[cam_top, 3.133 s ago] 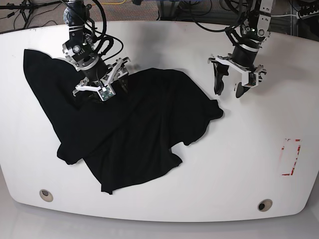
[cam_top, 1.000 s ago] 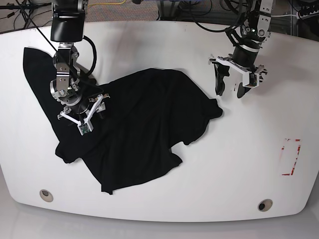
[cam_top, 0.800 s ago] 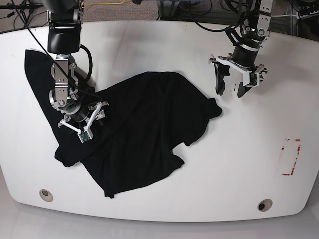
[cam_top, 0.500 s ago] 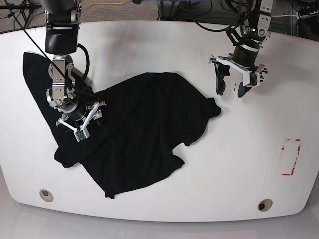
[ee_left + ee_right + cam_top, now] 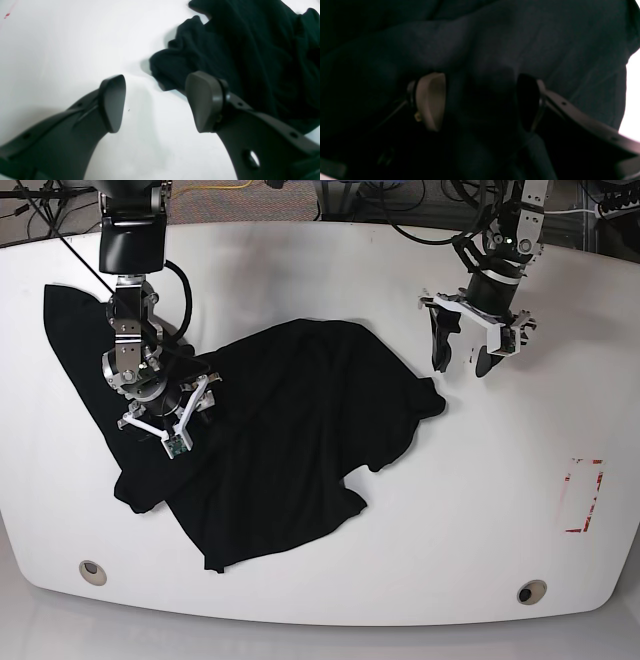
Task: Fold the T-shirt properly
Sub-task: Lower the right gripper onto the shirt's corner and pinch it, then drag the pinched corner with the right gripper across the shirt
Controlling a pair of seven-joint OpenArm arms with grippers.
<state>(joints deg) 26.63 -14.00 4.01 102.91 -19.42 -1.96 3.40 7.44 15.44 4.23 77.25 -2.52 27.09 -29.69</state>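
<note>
Right gripper [image 5: 165, 423] points down onto the one black T-shirt [image 5: 290, 440], crumpled mid-table, jaws spread astride a fabric ridge. Left gripper [image 5: 462, 355] hangs spread, empty, beside the shirt's edge.

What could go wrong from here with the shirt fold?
1. The shirt lies crumpled and overlapped, so the right claw, open over dark layered cloth, may pinch several layers and drag the whole heap instead of one edge.
2. The left claw is open above bare table beside the shirt's bunched corner; closing there could miss the cloth.
</note>
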